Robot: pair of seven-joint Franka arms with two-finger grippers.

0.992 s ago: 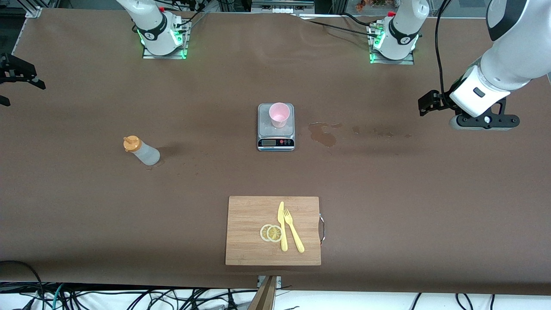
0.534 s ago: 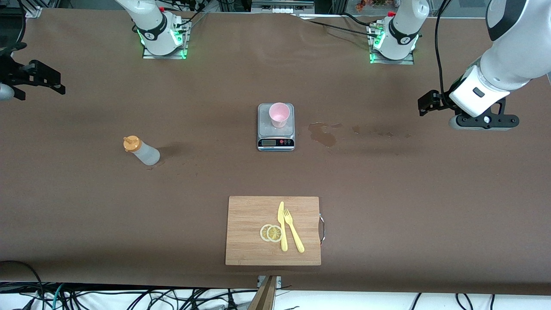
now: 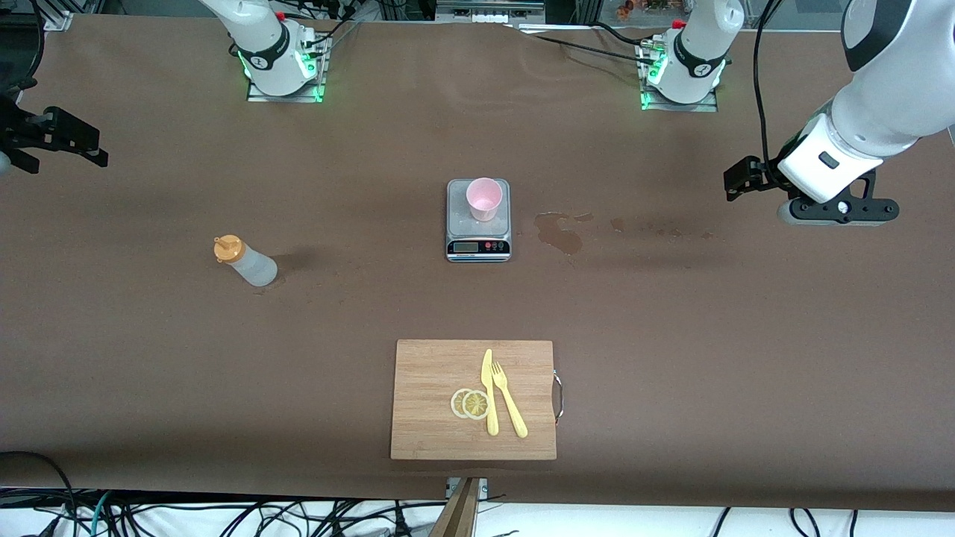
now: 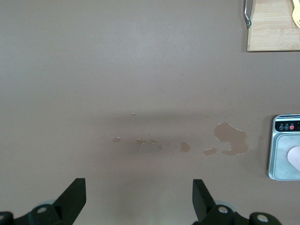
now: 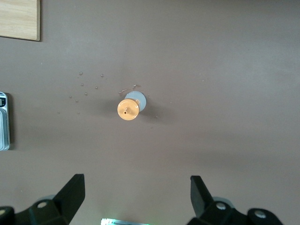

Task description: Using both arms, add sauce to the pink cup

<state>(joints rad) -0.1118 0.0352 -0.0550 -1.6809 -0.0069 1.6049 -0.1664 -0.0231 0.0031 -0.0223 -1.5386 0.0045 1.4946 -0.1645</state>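
Sauce bottle (image 3: 246,262): translucent whitish squeeze bottle with orange nozzle cap, standing upright on the brown table (image 3: 671,335), toward the right arm's end, well apart from the scale and slightly nearer the front camera than it. In the right wrist view the bottle (image 5: 130,106) shows cap-up from above, with small droplets (image 5: 84,89) scattered on the table beside it.

Pink cup (image 3: 483,198): pale pink tumbler, upright, standing on the grey digital scale (image 3: 478,221) at mid-table. No sauce is visible inside it.

Right gripper (image 3: 56,138): up in the air over the right arm's end of the table, farther toward the table's edge than the bottle. Its fingers (image 5: 70,192) are spread wide and hold nothing; the bottle is seen between them from above, well below.

Left gripper (image 3: 753,179): up in the air over the left arm's end of the table, well apart from the scale. Its fingers (image 4: 75,192) are spread wide and hold nothing.

Spill (image 3: 559,231): wet brownish patch on the table just beside the scale, toward the left arm's end, with smaller spots trailing onward.

Bamboo cutting board (image 3: 433,373): lies nearer the front camera than the scale. On it lie two lemon slices (image 3: 470,403), a yellow plastic knife (image 3: 489,391) and a yellow plastic fork (image 3: 509,399), side by side.
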